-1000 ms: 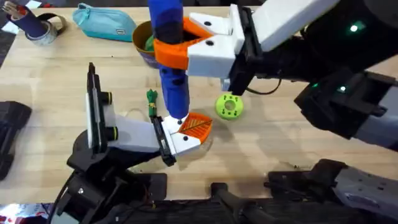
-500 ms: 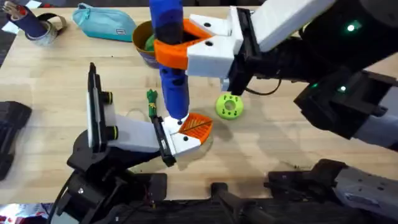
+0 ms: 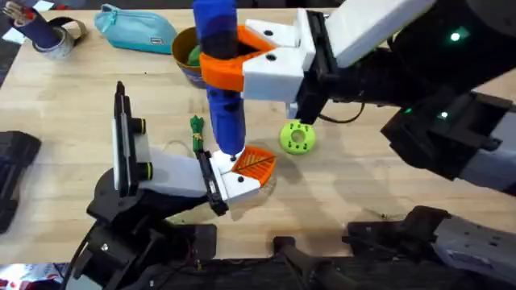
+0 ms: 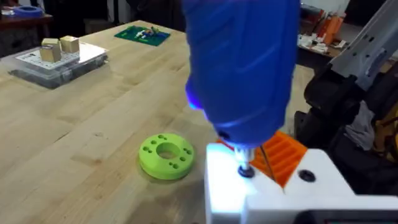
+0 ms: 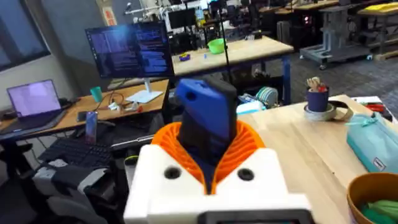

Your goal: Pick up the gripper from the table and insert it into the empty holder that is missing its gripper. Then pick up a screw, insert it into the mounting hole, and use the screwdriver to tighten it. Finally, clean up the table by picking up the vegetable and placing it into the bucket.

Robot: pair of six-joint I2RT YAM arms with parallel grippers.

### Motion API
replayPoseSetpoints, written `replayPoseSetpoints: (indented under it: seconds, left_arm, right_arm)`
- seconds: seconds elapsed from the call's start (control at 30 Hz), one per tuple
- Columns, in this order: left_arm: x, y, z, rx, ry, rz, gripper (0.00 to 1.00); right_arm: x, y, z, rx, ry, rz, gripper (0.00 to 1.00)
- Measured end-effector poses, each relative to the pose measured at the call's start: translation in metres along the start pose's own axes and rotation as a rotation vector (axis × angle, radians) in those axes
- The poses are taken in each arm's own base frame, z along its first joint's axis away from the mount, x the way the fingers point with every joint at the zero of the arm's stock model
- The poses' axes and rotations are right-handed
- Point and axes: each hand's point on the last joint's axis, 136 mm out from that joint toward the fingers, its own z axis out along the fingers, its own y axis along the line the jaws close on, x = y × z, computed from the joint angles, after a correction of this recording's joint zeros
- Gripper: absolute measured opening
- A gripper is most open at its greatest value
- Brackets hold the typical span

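My right gripper (image 3: 219,68) is shut on the blue screwdriver (image 3: 221,101), holding it upright. In the right wrist view the screwdriver (image 5: 205,115) stands between the orange ribbed pads (image 5: 249,146). Its metal bit (image 4: 245,167) rests on a screw in the white holder (image 3: 234,184), at the end of the left arm. The orange ribbed gripper (image 3: 258,163) sits in that holder (image 4: 323,180), beside the bit. The dark-green vegetable (image 3: 197,134) lies on the table just left of the screwdriver. The orange-yellow bucket (image 3: 182,50) stands behind, with something green inside.
A lime-green disc with holes (image 3: 297,137) lies right of the holder. A teal pouch (image 3: 135,31) and a tape roll with a cup (image 3: 48,36) stand at the back left. A clear box (image 4: 56,59) sits far off in the left wrist view.
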Motion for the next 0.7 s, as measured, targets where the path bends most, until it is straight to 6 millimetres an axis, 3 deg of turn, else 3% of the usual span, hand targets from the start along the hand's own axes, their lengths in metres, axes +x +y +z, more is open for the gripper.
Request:
replayPoseSetpoints:
  seconds: [0.27,0.43,0.53,0.7]
  left_arm:
    - [0.0,0.0,0.0,-0.001,-0.001,0.004,0.016]
    - [0.0,0.0,0.0,-0.001,-0.001,0.004,0.016]
    - [0.0,0.0,0.0,-0.001,-0.001,0.004,0.016]
    - [0.0,0.0,0.0,-0.001,-0.001,0.004,0.016]
  right_arm:
    - [-0.032,0.014,-0.003,-0.049,-0.121,-0.077,0.024]
    - [-0.035,0.004,-0.006,-0.012,-0.13,-0.053,0.024]
    - [-0.033,-0.015,-0.013,0.053,-0.116,-0.06,0.024]
    - [-0.014,-0.081,-0.048,0.275,-0.014,-0.081,0.024]
